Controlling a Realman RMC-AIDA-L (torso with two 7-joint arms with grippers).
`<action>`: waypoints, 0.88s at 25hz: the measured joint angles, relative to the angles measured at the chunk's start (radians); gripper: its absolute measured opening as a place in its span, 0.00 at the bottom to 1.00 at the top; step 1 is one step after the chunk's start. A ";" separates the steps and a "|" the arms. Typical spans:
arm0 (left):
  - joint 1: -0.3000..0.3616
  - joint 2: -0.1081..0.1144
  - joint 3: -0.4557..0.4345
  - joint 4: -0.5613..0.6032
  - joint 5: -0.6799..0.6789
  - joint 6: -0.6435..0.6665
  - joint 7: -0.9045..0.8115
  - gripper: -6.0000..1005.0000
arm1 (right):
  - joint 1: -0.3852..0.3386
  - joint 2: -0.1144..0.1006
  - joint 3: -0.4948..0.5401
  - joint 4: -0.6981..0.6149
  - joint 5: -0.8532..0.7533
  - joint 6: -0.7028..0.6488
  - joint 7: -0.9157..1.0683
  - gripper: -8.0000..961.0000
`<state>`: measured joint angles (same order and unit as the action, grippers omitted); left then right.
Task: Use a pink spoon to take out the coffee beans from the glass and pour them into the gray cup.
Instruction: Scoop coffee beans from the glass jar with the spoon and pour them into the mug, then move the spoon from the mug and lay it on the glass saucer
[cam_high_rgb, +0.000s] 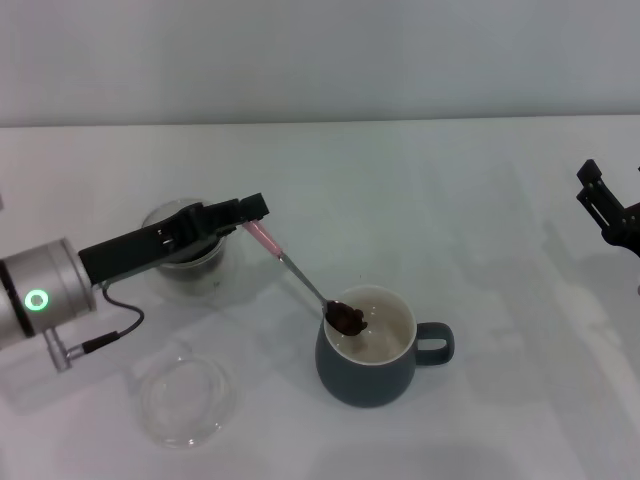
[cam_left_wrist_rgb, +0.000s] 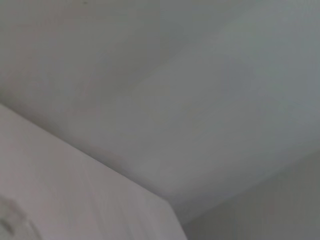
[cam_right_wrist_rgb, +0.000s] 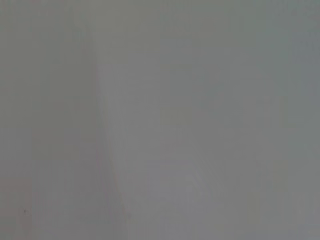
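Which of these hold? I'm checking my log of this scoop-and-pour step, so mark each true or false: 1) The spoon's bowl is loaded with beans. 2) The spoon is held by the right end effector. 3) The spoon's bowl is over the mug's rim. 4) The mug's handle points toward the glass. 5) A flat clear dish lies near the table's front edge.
1) True: coffee beans sit in the bowl of the pink spoon.
2) False: the left end effector holds it; the right end effector is off at the far right.
3) True: it is at the rim of the gray cup.
4) False: the handle points away from the glass.
5) True: the dish lies there.
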<state>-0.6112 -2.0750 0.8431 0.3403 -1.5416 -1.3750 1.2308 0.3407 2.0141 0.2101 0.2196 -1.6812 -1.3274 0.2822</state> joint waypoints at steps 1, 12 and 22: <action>-0.004 -0.001 0.011 0.010 -0.002 0.006 0.017 0.14 | 0.000 0.000 0.000 0.001 0.000 0.000 0.000 0.91; -0.049 -0.004 0.177 0.128 0.011 0.108 0.103 0.14 | -0.013 0.000 0.000 0.011 0.000 0.005 0.000 0.91; -0.048 -0.003 0.188 0.133 -0.058 0.018 0.252 0.14 | -0.017 0.000 0.000 0.011 0.000 0.010 0.000 0.91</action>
<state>-0.6596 -2.0782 1.0312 0.4730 -1.5991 -1.3568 1.4833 0.3237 2.0141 0.2101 0.2302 -1.6813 -1.3178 0.2822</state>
